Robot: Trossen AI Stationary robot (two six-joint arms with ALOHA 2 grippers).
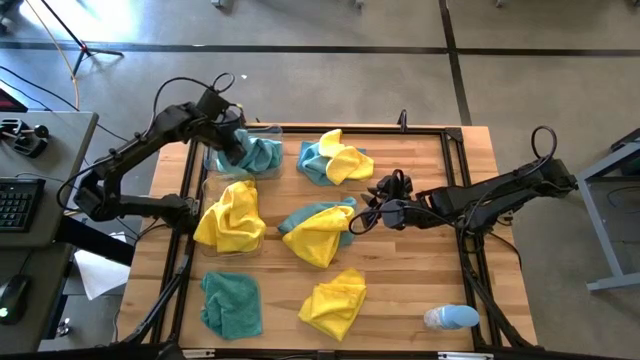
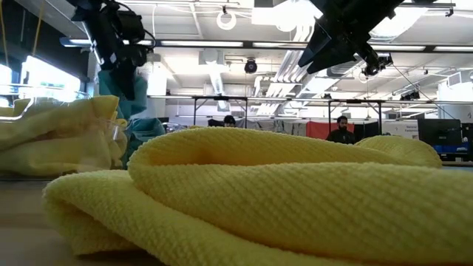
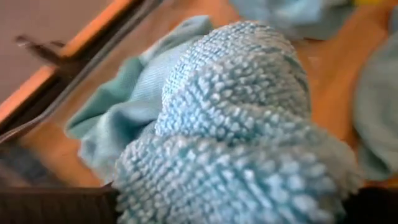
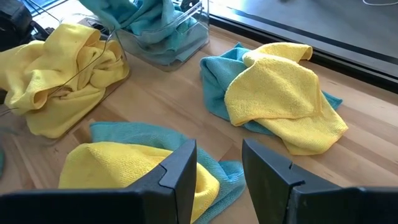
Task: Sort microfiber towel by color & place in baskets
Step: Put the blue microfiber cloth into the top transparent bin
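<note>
Towels lie scattered over your tabletop [image 1: 400, 265] in the high view: a teal towel [image 1: 260, 155] fills the clear basket [image 1: 272, 131] at 11 o'clock, and your left gripper [image 1: 232, 143] hangs above that basket, its jaws clamped on the teal cloth. A second basket [image 1: 232, 246] at 9 o'clock carries a heap of yellow towels [image 1: 232, 218]. Mixed teal-and-yellow piles sit at 12 o'clock [image 1: 333, 158] and at centre [image 1: 320, 232], with a lone teal towel [image 1: 232, 304] at 7 o'clock, a yellow one [image 1: 335, 303] at 6 and a pale blue-and-white object [image 1: 451, 318] at 5. Your right gripper [image 1: 362, 222] hangs at the centre pile's 3 o'clock edge.

From the low view, a yellow towel [image 2: 295, 199] fills the foreground.

Your left wrist view shows teal cloth [image 3: 236, 124] bunched close.

Your right wrist view shows the right jaws narrowly parted and empty above the centre pile [image 4: 137, 165]
</note>
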